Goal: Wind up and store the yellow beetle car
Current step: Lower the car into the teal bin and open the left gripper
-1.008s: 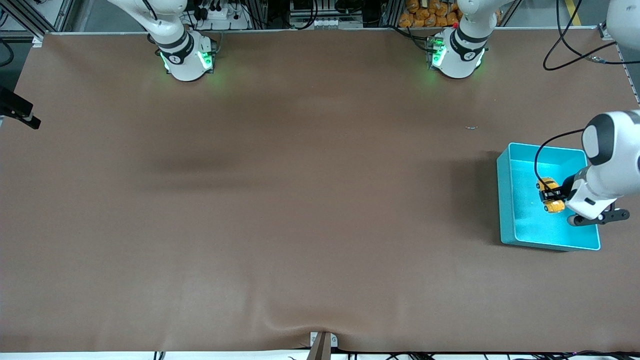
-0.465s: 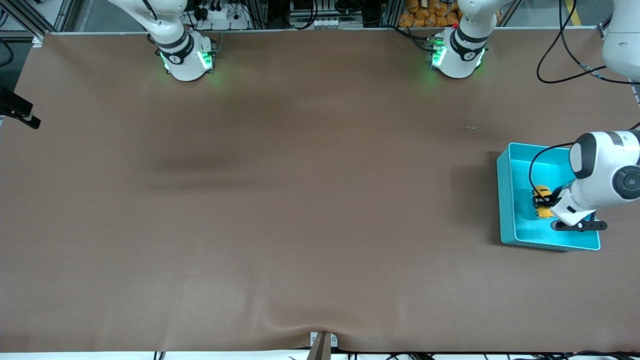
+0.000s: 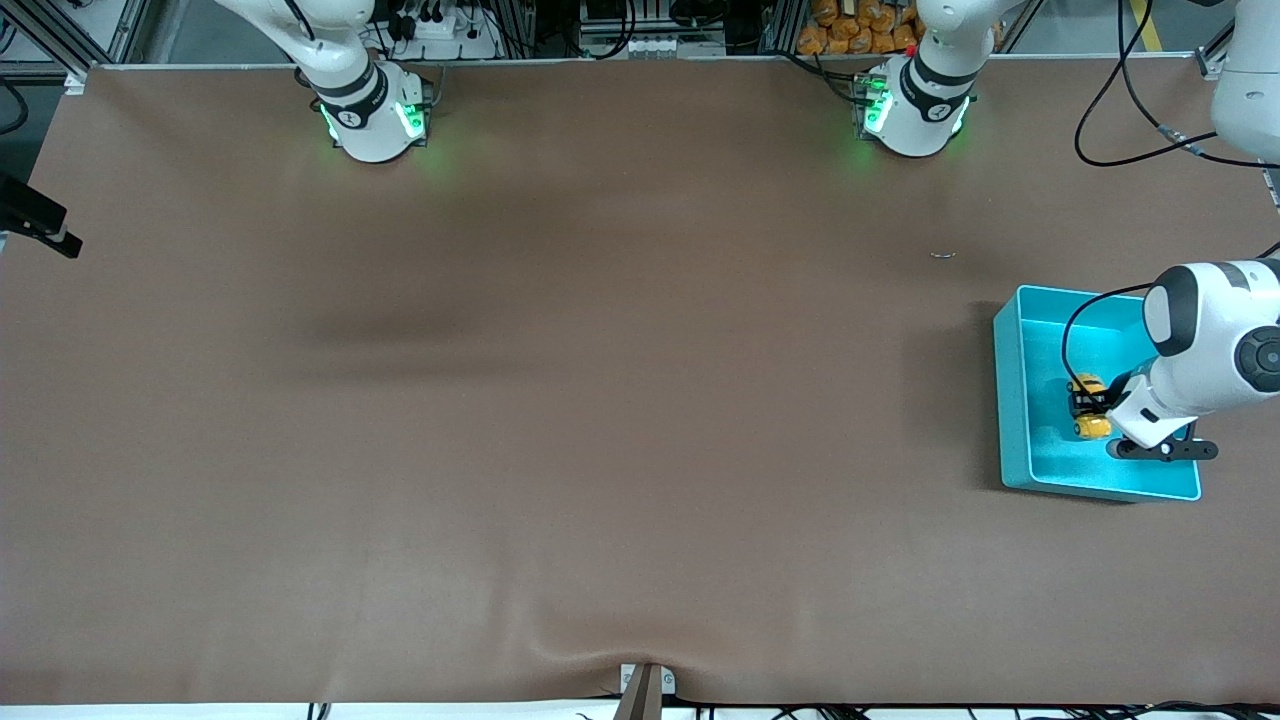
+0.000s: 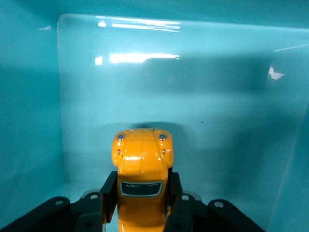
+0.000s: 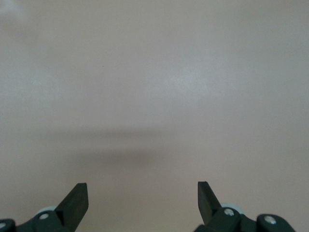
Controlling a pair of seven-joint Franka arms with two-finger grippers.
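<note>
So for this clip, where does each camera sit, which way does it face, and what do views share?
Front: high across the table, facing both arm bases; left gripper holds the car in the bin.
Left wrist: on the left arm, looking into the bin; fingers clamp the car.
Right wrist: on the right arm, facing bare table; gripper open.
Front and left wrist share car and bin.

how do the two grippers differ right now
The left gripper is shut on the yellow beetle car; the right gripper is open and holds nothing. The left one is inside the turquoise bin; the right one waits over bare brown table. Both have black fingers.
</note>
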